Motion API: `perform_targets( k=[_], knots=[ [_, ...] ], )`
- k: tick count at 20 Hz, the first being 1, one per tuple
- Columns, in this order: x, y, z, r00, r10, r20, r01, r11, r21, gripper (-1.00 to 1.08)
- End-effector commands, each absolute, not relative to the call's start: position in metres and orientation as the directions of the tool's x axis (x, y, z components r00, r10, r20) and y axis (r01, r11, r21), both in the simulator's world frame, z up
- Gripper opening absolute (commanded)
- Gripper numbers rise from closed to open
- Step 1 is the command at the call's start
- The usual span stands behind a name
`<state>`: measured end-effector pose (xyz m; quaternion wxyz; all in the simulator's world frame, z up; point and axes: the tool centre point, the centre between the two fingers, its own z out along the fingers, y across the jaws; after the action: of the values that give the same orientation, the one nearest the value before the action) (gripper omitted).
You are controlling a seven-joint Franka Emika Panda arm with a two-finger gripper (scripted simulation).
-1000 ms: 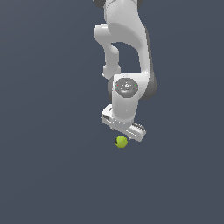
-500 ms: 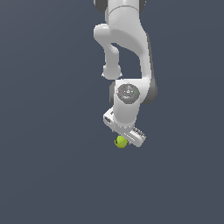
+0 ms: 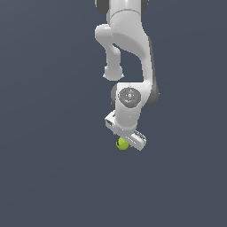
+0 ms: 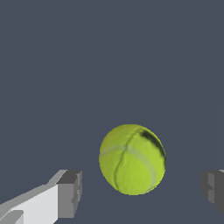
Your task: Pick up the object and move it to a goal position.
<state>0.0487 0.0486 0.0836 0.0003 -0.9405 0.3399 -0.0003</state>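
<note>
Claw [image 4: 140, 192] position: directly above the ball [image 4: 132, 159], fingers [image 4: 70, 192] spread wide, one on each side, neither touching it. Nothing is gripped. Ball surface: yellow-green with a dark curved mark. Seen from the room, the ball [image 3: 122, 144] rests on the plain grey worktop [image 3: 48, 177], partly covered by the white arm [image 3: 128, 66] reaching down over it. No worktop edges are visible
</note>
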Motion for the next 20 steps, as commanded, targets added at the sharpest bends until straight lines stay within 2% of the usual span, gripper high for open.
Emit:
perform_targets(
  k=[1, 7, 12, 13, 20],
  knots=[
    [0.048, 0.048, 0.073, 0.768, -0.640, 0.000, -0.640, -0.768, 0.000, 1.00],
    [0.047, 0.048, 0.045, 0.767, -0.642, 0.000, -0.642, -0.767, 0.000, 1.00],
    [0.049, 0.048, 0.041, 0.766, -0.642, 0.000, -0.642, -0.766, 0.000, 1.00],
    [0.049, 0.048, 0.041, 0.766, -0.642, 0.000, -0.642, -0.766, 0.000, -1.00],
    [0.049, 0.048, 0.041, 0.766, -0.642, 0.000, -0.642, -0.766, 0.000, -1.00]
  ],
)
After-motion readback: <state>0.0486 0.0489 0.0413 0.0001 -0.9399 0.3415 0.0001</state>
